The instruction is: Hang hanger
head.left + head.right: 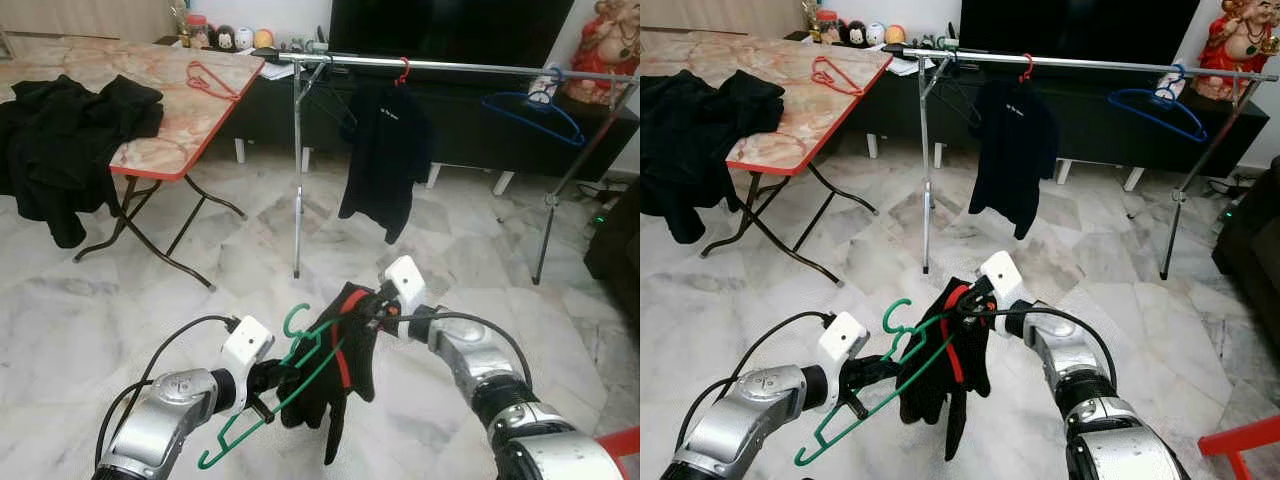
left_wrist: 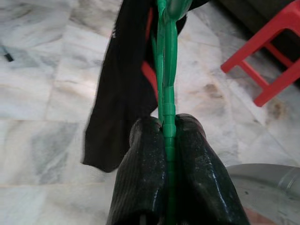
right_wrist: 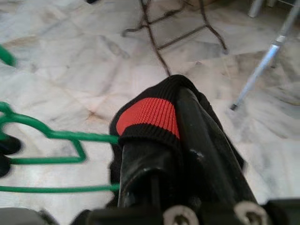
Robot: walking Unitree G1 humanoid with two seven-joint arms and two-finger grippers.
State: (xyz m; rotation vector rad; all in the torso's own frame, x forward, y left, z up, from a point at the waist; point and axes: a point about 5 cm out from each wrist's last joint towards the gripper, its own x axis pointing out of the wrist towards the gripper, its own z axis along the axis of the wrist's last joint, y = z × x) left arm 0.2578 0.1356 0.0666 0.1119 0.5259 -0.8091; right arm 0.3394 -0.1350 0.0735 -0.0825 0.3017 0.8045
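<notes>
A green plastic hanger (image 1: pixel 300 345) hangs tilted low in front of me over the marble floor. My left gripper (image 1: pixel 268 385) is shut on one of its bars, and the fingers (image 2: pixel 145 154) pinch the green bar between them. A black garment with red trim (image 1: pixel 335 385) drapes over the hanger's other end. My right gripper (image 1: pixel 375 310) is shut on the garment's red-striped collar (image 3: pixel 150 115), just right of the hanger hook. Beyond, a metal clothes rail (image 1: pixel 450 66) stands across the room.
On the rail hang a black shirt (image 1: pixel 385 150) on a red hanger and a bare blue hanger (image 1: pixel 535 115). A folding table (image 1: pixel 170 120) at left holds black clothes (image 1: pixel 60 130) and a red hanger (image 1: pixel 210 78). A red stool (image 1: pixel 615 445) stands at my right.
</notes>
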